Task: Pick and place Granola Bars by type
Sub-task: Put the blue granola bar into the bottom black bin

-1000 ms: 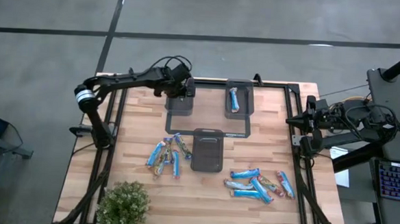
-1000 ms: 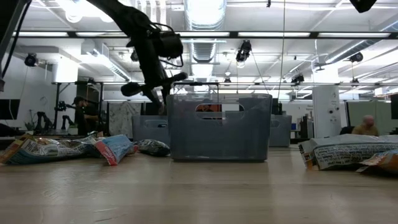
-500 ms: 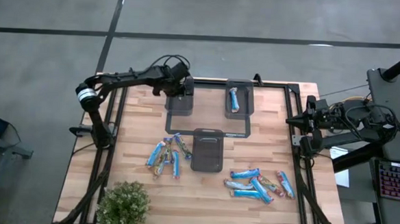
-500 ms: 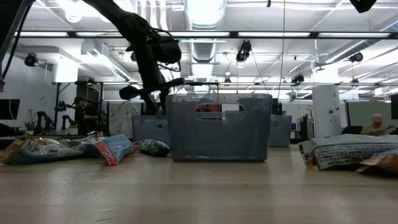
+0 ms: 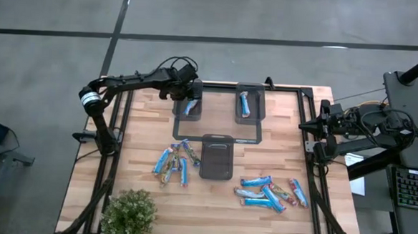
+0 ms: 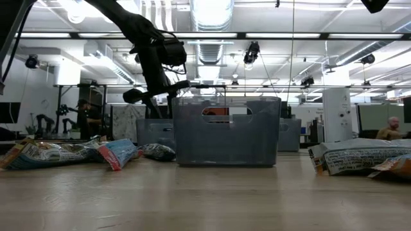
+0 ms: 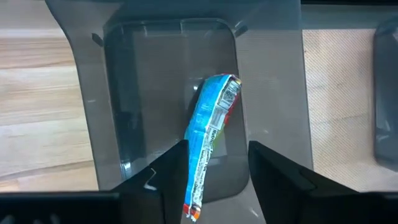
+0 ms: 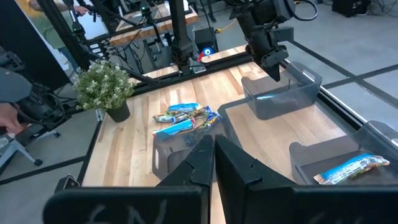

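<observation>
Our left tool (image 7: 208, 180) hangs over the far left tray (image 5: 188, 106), fingers apart, with a blue bar (image 7: 208, 134) lying loose in that tray. Our right tool (image 8: 214, 163) waits at the desk's (image 5: 275, 214) right edge, fingers together. We count three trays: two hold one bar each, one looks bare. About five bars (image 5: 174, 160) sit in the left pile and about six (image 5: 271, 191) in the right, so we think most sorting is left.

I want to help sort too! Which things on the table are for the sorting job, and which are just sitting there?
For the job:
- snack bars in two piles
- bar just dropped in the far left bin
- far right bin holding one bar
- near bin
- left gripper, open over its bin

Just sitting there:
- potted plant
- right gripper, shut, waiting at the table's edge
</observation>
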Robot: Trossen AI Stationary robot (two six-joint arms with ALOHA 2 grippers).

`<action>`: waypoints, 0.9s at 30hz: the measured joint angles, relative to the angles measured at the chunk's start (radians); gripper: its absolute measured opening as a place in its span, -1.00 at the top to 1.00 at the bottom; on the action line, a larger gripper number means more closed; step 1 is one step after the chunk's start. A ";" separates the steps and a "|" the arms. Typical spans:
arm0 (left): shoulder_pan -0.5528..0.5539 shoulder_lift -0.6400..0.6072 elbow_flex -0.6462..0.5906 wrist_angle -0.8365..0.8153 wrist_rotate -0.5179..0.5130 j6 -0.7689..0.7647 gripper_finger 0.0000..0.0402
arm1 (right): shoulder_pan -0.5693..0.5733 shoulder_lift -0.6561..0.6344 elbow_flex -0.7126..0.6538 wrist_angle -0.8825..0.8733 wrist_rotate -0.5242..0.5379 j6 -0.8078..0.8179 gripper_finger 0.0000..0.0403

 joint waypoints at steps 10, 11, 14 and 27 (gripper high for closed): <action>0.000 0.000 0.000 -0.001 0.031 0.003 0.26 | 0.000 0.000 0.000 0.000 0.000 0.000 0.96; 0.000 0.000 0.000 -0.002 0.031 0.003 0.26 | 0.000 0.000 0.000 0.000 0.000 0.000 0.96; 0.000 0.000 0.000 -0.004 0.031 0.004 0.26 | 0.000 0.000 0.000 0.000 0.000 0.000 0.96; -0.001 0.000 0.000 -0.026 0.032 0.022 0.58 | 0.000 0.000 0.000 0.000 -0.001 0.000 0.96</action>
